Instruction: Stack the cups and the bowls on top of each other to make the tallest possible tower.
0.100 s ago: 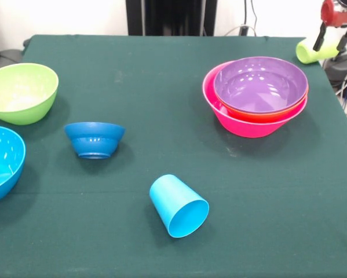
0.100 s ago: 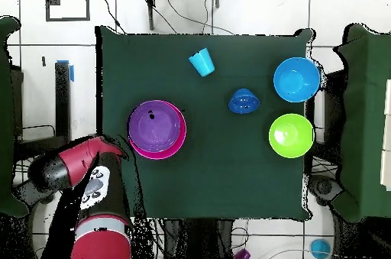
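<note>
Front and overhead views of a green-covered table (image 1: 161, 87) with a partly built tower. The gripper (image 1: 333, 36) appears only at the top right corner of the front view, cut off by the frame, its two dark fingers open at the pale yellow-green cup (image 1: 315, 50), which lies on its side near the table's corner; in the overhead view the red arm (image 2: 72, 166) covers this cup and the gripper cannot be made out. The tower (image 1: 255, 95) stands near that same corner: a purple bowl (image 1: 260, 84) nested in an orange bowl (image 1: 260, 114), of which only a thin rim shows, both seated in the wide pink bowl (image 1: 243, 124). Elsewhere, well apart from the tower, a sky blue cup (image 1: 178, 205) lies on its side with its mouth toward the camera of the front view. A small dark blue bowl (image 1: 95, 139) rests upright between this cup and a lime green bowl (image 1: 21, 92). A sky blue bowl (image 1: 2, 162) is cut by the left edge in the front view, though the overhead view shows it whole (image 2: 296, 79). A small orange bowl is not distinguishable in either view.
</note>
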### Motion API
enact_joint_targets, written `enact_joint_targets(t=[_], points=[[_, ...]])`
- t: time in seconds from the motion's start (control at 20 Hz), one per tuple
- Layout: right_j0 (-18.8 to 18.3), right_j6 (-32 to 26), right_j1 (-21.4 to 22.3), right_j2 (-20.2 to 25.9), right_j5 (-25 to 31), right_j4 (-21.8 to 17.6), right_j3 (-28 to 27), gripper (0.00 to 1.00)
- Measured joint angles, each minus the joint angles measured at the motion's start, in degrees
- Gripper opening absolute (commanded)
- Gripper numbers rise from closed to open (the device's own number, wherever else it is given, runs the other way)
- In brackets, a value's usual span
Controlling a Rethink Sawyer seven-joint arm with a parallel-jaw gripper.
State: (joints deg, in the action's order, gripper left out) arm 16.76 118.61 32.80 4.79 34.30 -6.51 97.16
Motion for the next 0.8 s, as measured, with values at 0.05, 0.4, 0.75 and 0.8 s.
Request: enact_joint_targets(t=[0.05,0.4,0.75,0.8], points=[[0.3,0.0,-0.3,0.0,-0.1,0.2,0.0,1.00],[2.9,0.0,-0.7,0.0,-1.4,1.9,0.2,1.00],[3.3,0.0,2.4,0.0,-1.3,5.3,1.9,1.00],[3.3,0.0,2.9,0.0,-1.3,5.7,2.2,1.00]])
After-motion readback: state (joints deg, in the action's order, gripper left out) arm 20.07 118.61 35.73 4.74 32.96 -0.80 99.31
